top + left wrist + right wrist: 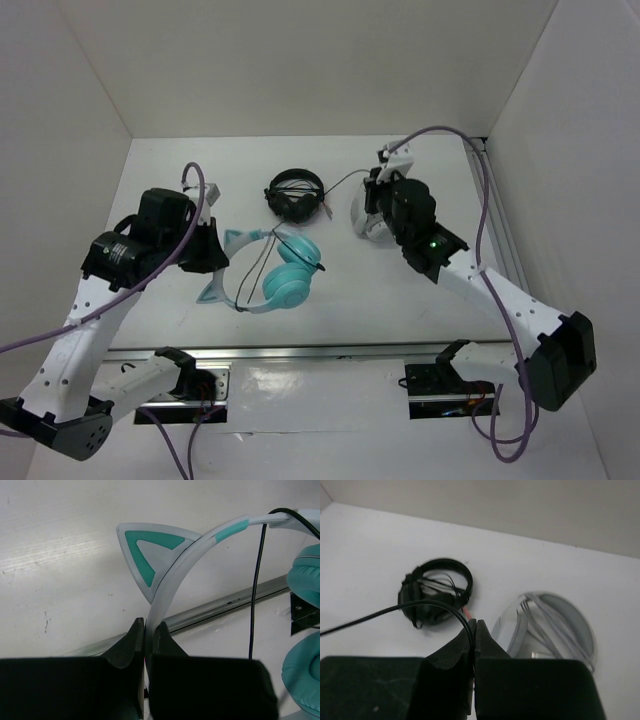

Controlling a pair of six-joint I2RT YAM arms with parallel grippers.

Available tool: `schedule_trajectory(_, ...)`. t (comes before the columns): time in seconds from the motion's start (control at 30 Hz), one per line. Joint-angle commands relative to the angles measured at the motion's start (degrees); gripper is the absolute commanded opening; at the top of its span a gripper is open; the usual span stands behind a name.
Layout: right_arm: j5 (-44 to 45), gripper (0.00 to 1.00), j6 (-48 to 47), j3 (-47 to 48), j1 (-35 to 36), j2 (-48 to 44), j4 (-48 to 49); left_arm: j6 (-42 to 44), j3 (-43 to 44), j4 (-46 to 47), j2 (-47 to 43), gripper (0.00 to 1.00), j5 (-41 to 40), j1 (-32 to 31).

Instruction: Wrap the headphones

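The teal headphones (pixel 288 277) lie at the table's centre left, with their ear cups (pixel 304 578) to the right of the pale headband (pixel 176 574). My left gripper (pixel 148 625) is shut on that headband just below a cat ear (pixel 144 550). From the headphones the thin black cable (pixel 395 609) runs up and right across the table. My right gripper (pixel 474 623) is shut on it, pinching it between the fingertips. In the top view the left gripper (pixel 216 262) sits at the headband's left side. The right gripper (pixel 373 188) is at the back right.
Smaller black headphones (pixel 296 195) lie at the back centre, close to the cable. Grey-white headphones (pixel 555 625) with a wound cord lie under and beside my right gripper. A metal rail (pixel 330 352) runs along the table's near edge. White walls enclose the table's sides and back.
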Motion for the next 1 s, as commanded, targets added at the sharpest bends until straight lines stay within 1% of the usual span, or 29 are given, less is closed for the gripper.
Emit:
schedule_trajectory(0.0, -9.49, 0.0, 0.15, 9.91, -3.45, 3.9, -1.84, -1.15, -2.92, 5.26, -2.03, 0.0, 0.31, -0.38)
schedule_trajectory(0.07, -10.12, 0.0, 0.15, 13.6, -4.6, 6.53, -2.89, -1.15, -2.92, 5.26, -2.57, 0.0, 0.31, -0.38)
schedule_trajectory(0.13, -12.04, 0.0, 0.15, 14.32, -6.26, 8.04, -4.3, -1.15, -1.97, 5.26, -3.09, 0.0, 1.01, -0.38)
schedule_trajectory(0.2, -12.58, 0.0, 0.15, 15.11, -7.06, 9.36, -4.83, -1.15, -0.73, 5.26, -3.1, 0.0, 3.55, -0.38)
schedule_trajectory(0.27, -14.59, 0.0, 0.15, 12.15, -7.07, 10.07, -3.52, -1.76, 1.29, 5.26, -3.1, 0.0, 5.22, -0.38)
schedule_trajectory(0.33, -14.6, 0.0, 0.68, 10.73, -7.07, 10.68, -2.37, -1.77, 3.3, 5.26, -3.1, 0.0, 7.69, -0.9)
schedule_trajectory(0.47, -14.6, 0.0, 1.21, 9.49, -7.59, 11.99, -0.44, -0.98, 4.46, 4.03, -2.57, 0.0, 7.17, -1.52)
schedule_trajectory(0.6, -15.13, 0.0, -0.2, 16.33, -8.9, 15.68, -3.51, 0.69, 0.16, 3.5, -2.04, 0.0, 10.06, -2.74)
schedule_trajectory(0.7, -16.01, 0.0, -0.73, 20.02, -10.49, 18.92, -4.66, 0.69, -3.53, 4.91, -3.36, 0.0, 10.07, -4.24)
schedule_trajectory(0.87, -17.76, 0.0, -0.73, 23.02, -12.25, 24.03, -5.36, 0.69, -3.63, 5.61, -4.77, 0.0, 11.99, -5.39)
schedule_trajectory(0.97, -18.38, 0.0, -0.73, 24.69, -12.95, 27.55, -5.36, 0.69, -3.1, 4.48, -4.77, 0.0, 11.47, -6.0)
